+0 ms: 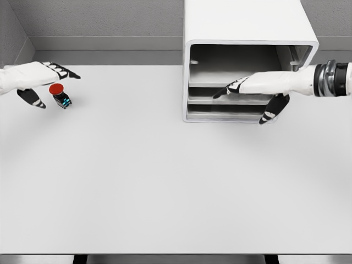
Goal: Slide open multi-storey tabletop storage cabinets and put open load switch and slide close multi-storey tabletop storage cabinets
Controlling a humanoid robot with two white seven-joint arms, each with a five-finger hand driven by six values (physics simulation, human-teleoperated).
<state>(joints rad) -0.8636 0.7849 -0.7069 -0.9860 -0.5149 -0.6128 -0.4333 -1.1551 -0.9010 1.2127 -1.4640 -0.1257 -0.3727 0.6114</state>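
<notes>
Meanwhile, right robot hand [250,88] reaches, unclenched, apparently into cabinet [247,33]; left robot hand [41,80] hovers released over switch [60,96].

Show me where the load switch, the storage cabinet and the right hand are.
load switch [57,91]: head view, on its red cap.
storage cabinet [242,22]: head view, on its white top.
right hand [258,85]: head view, on its back.

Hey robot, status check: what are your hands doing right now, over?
Left hand open, over the red switch, not gripping. Right hand open, fingers at the cabinet drawers. Table between switch and cabinet shows nothing in the way.
</notes>
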